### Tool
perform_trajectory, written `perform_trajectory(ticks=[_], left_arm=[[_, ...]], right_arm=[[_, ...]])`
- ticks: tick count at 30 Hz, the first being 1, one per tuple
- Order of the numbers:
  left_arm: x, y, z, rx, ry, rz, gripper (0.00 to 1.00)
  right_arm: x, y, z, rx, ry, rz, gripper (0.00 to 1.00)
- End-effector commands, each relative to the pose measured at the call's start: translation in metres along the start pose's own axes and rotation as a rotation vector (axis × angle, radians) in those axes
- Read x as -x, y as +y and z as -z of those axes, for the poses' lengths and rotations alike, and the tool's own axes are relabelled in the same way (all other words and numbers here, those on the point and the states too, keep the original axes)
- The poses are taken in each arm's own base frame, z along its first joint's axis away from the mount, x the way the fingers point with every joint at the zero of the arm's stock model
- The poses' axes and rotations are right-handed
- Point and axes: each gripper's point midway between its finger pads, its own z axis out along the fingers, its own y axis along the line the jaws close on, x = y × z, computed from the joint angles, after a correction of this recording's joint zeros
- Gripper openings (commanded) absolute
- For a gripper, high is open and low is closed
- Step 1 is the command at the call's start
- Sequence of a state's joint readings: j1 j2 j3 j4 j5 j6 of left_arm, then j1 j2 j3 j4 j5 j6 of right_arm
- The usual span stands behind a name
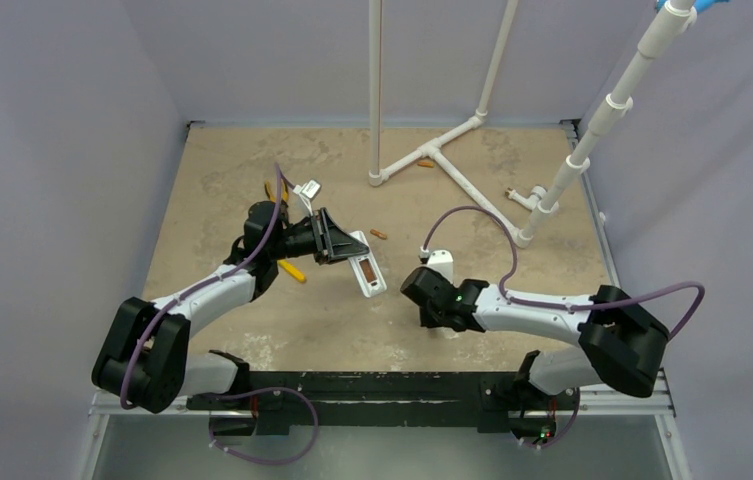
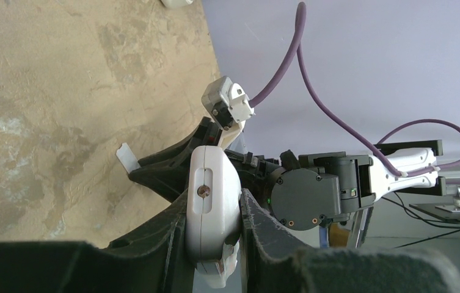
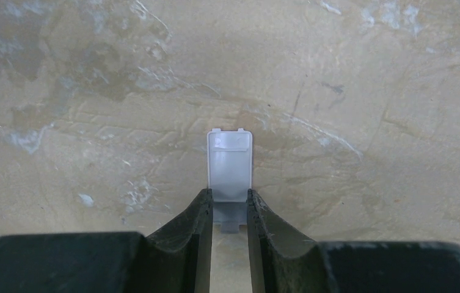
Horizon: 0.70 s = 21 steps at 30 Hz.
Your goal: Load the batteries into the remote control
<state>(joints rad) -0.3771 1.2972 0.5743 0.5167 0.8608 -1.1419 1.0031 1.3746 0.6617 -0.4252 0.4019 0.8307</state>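
Top view: your left pincer (image 1: 350, 248) is clenched on the upper end of the remote control (image 1: 372, 280). The remote's back faces the camera, and a seated battery (image 1: 364, 270) shows as an orange strip in the long recess. A loose battery (image 1: 380, 234) lies on the tabletop (image 1: 222, 170) just beyond the remote. A far battery (image 1: 425, 163) lies well apart from both, beside the white pipe frame (image 1: 430, 152). The yellow-handled pliers (image 1: 294, 271) lie partly under your left arm. Your right arm (image 1: 532, 312) reaches in to the right of the remote with its wrist turned down toward the tabletop, so this view hides what it grips.

Left wrist view: you look along the remote end-on, with the two dark fingers (image 2: 154, 244) pressed against its opposite sides and no gap on either side. The sandy tabletop fills the left of the view, and the right arm's wrist sits close behind the remote.

Right wrist view: your right pincer (image 3: 228, 198) points down at the tabletop at a slant. Its fingertips press against the two long edges of the whitish cover plate (image 3: 230, 165), so it is grasping that plate. The plate's notched end sticks out beyond the tips. You cannot tell here whether the plate touches the surface. No battery appears in this view.
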Motion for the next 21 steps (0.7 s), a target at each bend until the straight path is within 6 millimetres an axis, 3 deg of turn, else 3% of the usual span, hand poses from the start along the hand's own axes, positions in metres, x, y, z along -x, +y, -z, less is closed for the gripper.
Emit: perform_trajectory(ticks=[1,13,21], left_arm=[[0.011,-0.021,-0.001,-0.066,-0.016,-0.066,0.0],[0.011,-0.021,0.0,-0.064,-0.024,-0.066,0.0],[0.012,-0.023,0.0,-0.07,-0.028,-0.068,0.0]], right_arm=[[-0.029,-0.039,0.009,-0.118,0.092,0.066,0.01],[-0.004,-0.048,0.026,-0.195,0.059,0.146,0.01],[0.011,-0.028,0.021,-0.15,0.02,0.186,0.0]])
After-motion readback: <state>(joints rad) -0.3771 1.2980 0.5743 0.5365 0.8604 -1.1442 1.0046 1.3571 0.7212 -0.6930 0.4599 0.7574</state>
